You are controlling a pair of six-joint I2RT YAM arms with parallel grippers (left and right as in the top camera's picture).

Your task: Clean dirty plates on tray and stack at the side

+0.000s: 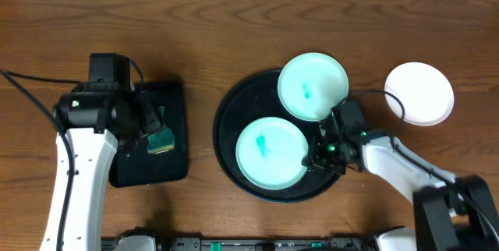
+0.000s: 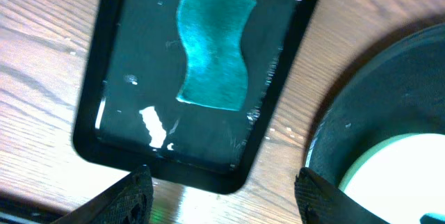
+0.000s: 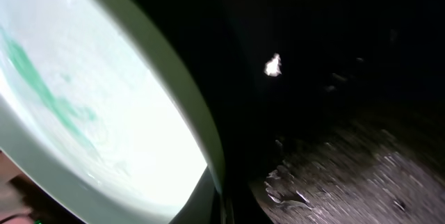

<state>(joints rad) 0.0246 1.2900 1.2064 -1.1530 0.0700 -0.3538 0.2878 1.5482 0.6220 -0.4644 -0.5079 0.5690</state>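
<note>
My right tool [image 1: 320, 154] sits beside the front plate [image 1: 269, 151]; its jaws are shut. The plate seems stiff, light, slick: I'd pinch its rim. Left tool [image 2: 222, 180] hangs released.

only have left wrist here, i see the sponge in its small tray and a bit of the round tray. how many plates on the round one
Observer: Two on the round tray: a far plate and a near plate, each smeared teal at its centre.
Operator: wheres the third
Observer: The third plate lies on the table to the right of the tray, white with no smear showing.
Operator: and the right arm
Observer: The right gripper is low over the tray's right side, beside the near plate. Its jaws are shut.
</note>
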